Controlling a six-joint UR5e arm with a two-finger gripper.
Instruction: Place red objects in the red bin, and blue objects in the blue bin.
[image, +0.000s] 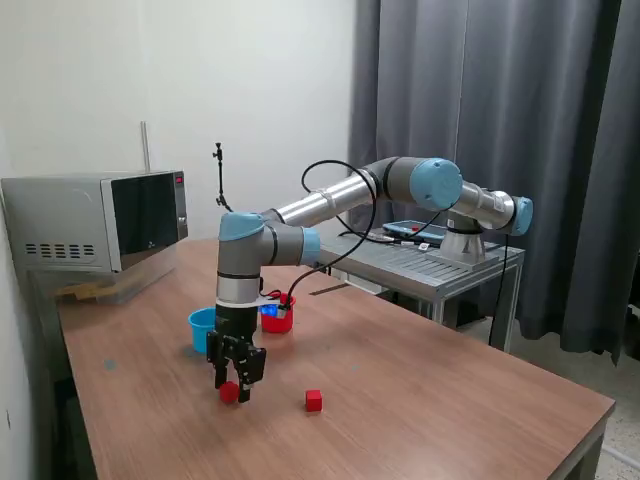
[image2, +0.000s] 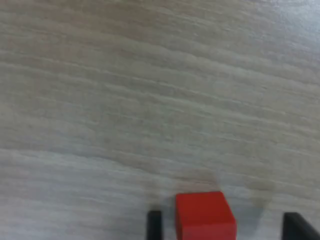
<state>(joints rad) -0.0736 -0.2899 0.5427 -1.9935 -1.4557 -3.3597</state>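
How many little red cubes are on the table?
2. One red cube sits between the gripper's open fingers; the other red cube lies alone toward the exterior view's right. Cups might hide more.

Place: robot lab
Signs: arm (image: 330, 205) on metal stand (image: 440, 265), wooden worktop (image: 420, 380), microwave (image: 95, 220), grey curtains (image: 500, 100)

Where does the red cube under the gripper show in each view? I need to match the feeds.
Exterior view: the red cube sits on the wooden table, right at the fingers, toward the exterior view's left of the other red cube.
Wrist view: the same cube lies between the two dark fingers.
Shared landmark: the fingers.
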